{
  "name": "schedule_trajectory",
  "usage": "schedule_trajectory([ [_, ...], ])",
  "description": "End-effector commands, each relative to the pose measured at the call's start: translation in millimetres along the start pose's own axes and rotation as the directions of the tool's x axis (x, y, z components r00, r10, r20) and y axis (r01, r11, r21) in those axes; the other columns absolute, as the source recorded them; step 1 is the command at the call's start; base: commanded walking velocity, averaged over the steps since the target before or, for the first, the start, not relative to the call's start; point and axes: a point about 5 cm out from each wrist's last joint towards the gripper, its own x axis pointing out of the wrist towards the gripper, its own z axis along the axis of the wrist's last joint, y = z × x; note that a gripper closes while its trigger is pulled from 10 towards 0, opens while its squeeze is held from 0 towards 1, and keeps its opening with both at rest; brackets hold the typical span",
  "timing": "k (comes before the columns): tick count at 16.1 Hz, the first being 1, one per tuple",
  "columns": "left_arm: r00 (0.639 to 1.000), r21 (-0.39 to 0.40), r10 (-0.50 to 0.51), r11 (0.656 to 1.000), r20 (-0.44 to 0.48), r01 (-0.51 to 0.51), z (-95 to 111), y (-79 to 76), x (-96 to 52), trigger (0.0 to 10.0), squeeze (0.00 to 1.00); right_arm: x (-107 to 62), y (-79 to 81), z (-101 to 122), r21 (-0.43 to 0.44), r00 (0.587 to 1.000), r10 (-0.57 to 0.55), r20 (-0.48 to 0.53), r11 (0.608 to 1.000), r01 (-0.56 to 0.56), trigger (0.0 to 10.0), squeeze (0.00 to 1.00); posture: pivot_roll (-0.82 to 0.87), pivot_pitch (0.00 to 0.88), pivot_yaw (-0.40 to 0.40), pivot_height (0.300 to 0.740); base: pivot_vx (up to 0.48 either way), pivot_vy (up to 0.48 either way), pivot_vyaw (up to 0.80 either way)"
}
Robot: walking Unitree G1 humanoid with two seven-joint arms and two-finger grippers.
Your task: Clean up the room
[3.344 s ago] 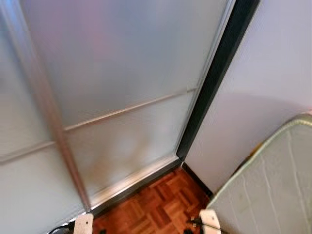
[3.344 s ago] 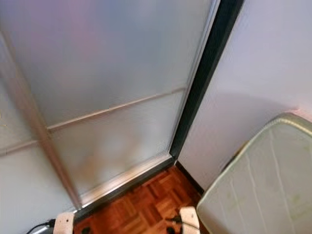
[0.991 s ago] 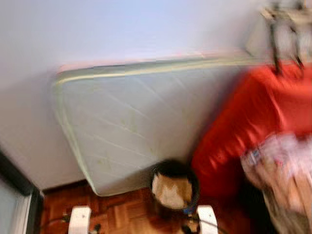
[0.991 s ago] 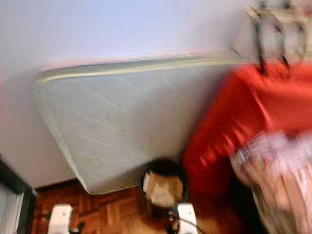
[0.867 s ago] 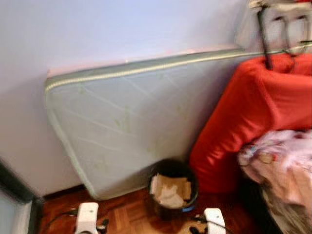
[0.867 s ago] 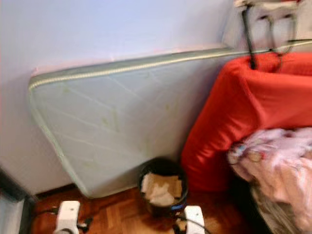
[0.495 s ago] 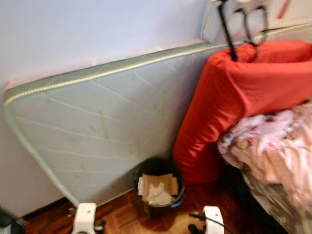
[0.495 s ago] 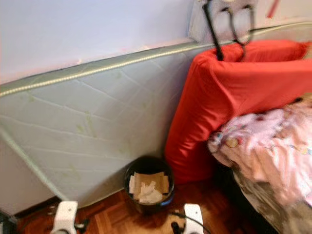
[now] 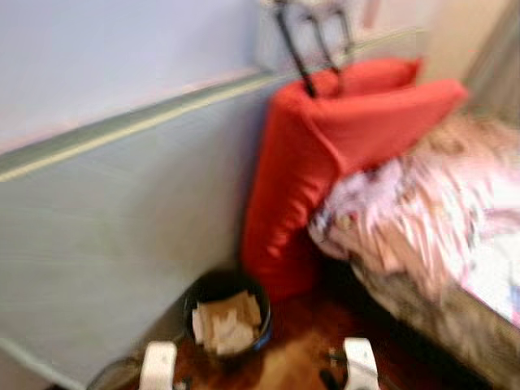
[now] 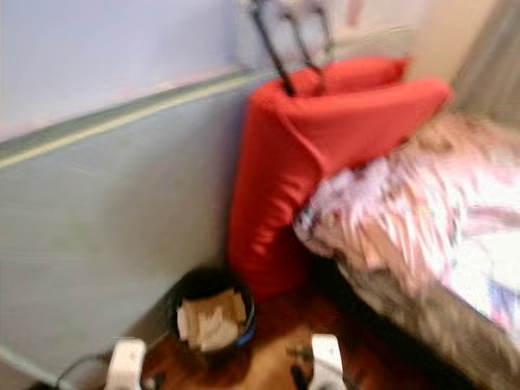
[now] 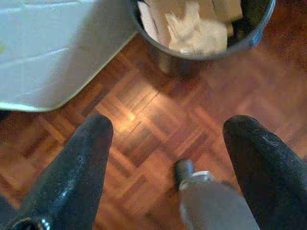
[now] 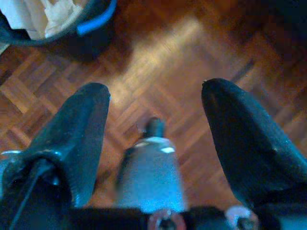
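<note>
Paper-filled bin (image 9: 223, 318) beside red cushion (image 9: 325, 154).

The camera swings right, away from the frosted sliding door that is out of frame now; the mattress (image 9: 106, 227) leaning on the wall slides to the left edge; the black bin (image 9: 223, 318) of paper scraps and the red cushion (image 9: 325, 162) come toward the middle; the bed (image 9: 439, 236) with its pink patterned bedding enters on the right; the picture blurs.
</note>
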Motion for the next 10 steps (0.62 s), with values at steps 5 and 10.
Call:
schedule_trajectory([
  [5,0.999,-0.031,0.039,0.999,0.020,-0.039,17,11.3,4.0,10.0,0.00,1.6,0.0,7,0.048,1.000,-0.028,0.009,0.998,0.027,10.0,0.00,0.01,0.000,-0.020,0.740,0.000,0.000,-0.70],
  [10,0.997,-0.078,0.079,0.994,-0.011,-0.080,2,16.9,-0.3,10.0,0.00,2.0,-0.2,9,0.058,0.999,-0.034,0.014,0.998,0.033,10.0,0.00,0.03,0.000,-0.030,0.740,0.000,0.000,-0.69],
])
